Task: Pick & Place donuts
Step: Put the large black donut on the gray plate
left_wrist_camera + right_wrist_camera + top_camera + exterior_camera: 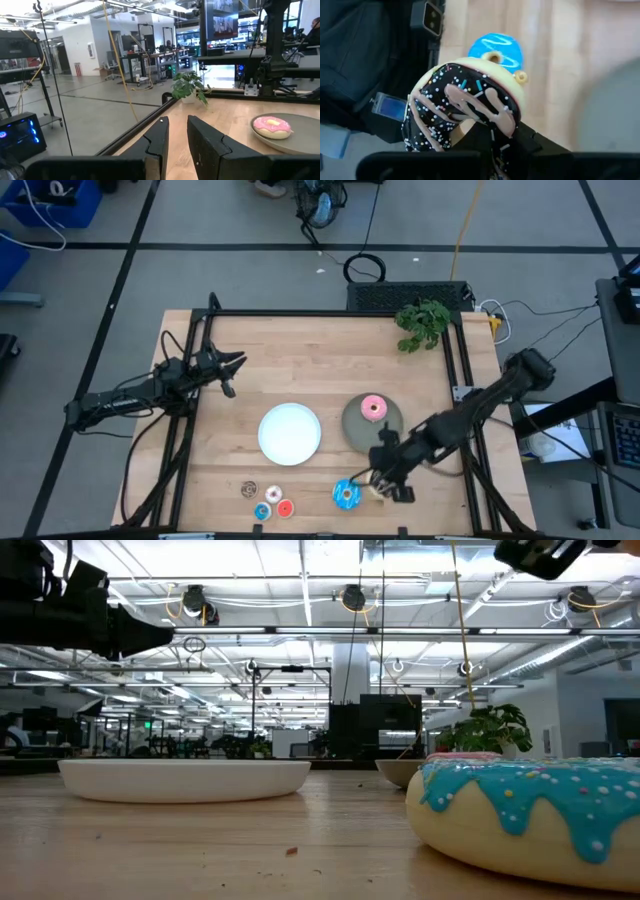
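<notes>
The left hand waits over the worktop's far left part, well apart from every donut, its fingers drawn close with only a thin gap and nothing between them.

Near the front edge lie the four mini donuts: brown, white, blue and red. Behind them sits the white plate, bare. Right of it the grey plate carries the pink donut.

At front right, the blue sprinkled donut rests on the wood. Just beside it the right hand pinches the dark brown donut on edge, seemingly raised off the worktop, as the wrist view suggests.

The step in hand looks like the carry after a pick. Which plate is meant cannot be told; the grey one is nearest. The next move calls for swinging back over a plate's free rim side, clear of the pink donut, lowering until the ring nearly touches, then spreading the fingers so it tips flat rather than rolls.
</notes>
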